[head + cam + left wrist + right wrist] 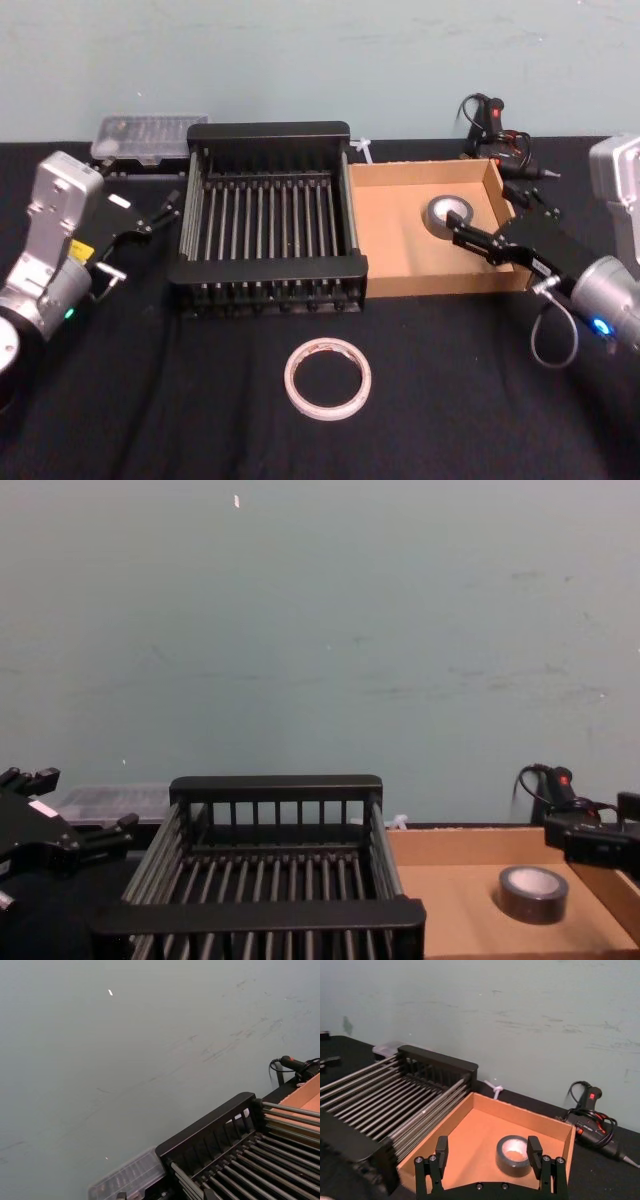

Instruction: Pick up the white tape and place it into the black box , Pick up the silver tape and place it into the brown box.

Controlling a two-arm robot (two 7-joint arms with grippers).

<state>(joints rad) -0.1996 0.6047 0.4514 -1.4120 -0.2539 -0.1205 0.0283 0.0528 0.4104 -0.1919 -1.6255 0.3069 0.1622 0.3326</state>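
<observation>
Small thick grey-silver tape roll (450, 213) with pale centre: lying flat inside shallow brown cardboard tray (388, 215), toward its far right part. Judged delivered.

Wide white tape ring (327, 377): flat on black-clothed table (150, 400), in front of black slatted plastic crate (268, 132), apart from it. Not yet collected; crate holding nothing.

Right hand (474, 240): over the tray's right wall, just beside the grey roll, fingers spread with nothing between them.

Left hand (172, 208): beside the crate's left wall, gripping nothing; fingers appear apart.

Remaining, by judgement: lifting the white ring and setting it into the crate. Roughly half complete.

Background: clear plastic case (148, 136), black glue gun (497, 128).
</observation>
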